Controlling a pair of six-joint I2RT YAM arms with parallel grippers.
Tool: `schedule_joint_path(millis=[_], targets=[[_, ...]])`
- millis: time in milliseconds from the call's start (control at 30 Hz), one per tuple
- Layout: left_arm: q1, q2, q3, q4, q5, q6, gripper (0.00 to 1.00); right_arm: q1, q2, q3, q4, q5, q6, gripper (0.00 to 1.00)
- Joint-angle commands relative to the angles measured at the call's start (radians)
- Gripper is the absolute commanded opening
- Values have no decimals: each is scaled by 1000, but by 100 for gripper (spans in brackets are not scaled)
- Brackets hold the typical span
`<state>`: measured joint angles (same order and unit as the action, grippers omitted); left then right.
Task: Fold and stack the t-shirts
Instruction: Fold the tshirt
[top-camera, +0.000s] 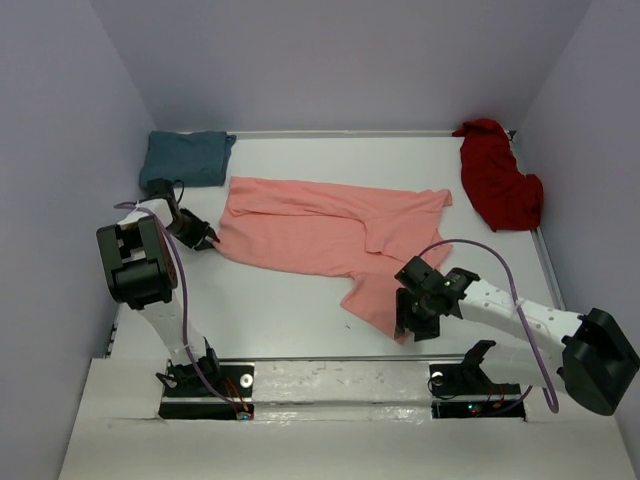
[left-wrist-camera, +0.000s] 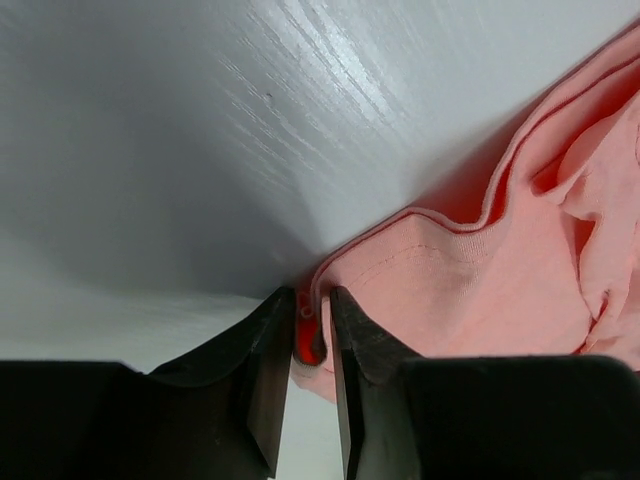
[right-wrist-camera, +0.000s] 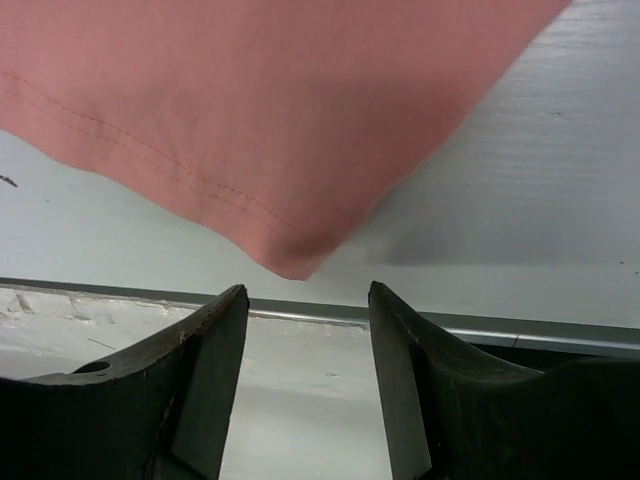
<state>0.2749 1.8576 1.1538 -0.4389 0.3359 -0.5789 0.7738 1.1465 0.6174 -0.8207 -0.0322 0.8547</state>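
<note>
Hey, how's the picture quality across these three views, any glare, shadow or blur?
Top view: even, soft light, salmon-pink cotton t-shirt sharp. Left wrist view: sheen on the white table, dark shadow under the shirt's hem. Right wrist view: shirt corner throws a soft shadow, stitching sharp.

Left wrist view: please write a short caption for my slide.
Left fingers part open around the pink shirt's edge on the white table.

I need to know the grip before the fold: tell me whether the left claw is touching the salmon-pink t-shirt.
Touching. The left wrist view shows the left claw part open on the salmon-pink t-shirt, its hem between the two jaws.
</note>
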Motion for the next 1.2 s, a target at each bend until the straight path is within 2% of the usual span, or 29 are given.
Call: schedule_joint_path(millis=[0, 833, 933, 967, 1067, 1167], targets=[[-13, 40, 24, -27, -51, 28, 36, 9, -33, -28, 22, 53, 56, 57], [-25, 35, -5, -18, -48, 21, 35, 9, 84, -41, 129, 2, 4, 51], [-25, 31, -9, -12, -40, 16, 26, 9, 82, -39, 129, 3, 1, 51], [-25, 31, -8, -9, -40, 16, 16, 9, 82, -41, 129, 3, 3, 51], [-25, 32, -6, -12, -37, 14, 0, 9, 84, -41, 129, 3, 3, 51], [-25, 31, -8, -14, -38, 13, 0, 9, 85, -39, 129, 2, 1, 50]])
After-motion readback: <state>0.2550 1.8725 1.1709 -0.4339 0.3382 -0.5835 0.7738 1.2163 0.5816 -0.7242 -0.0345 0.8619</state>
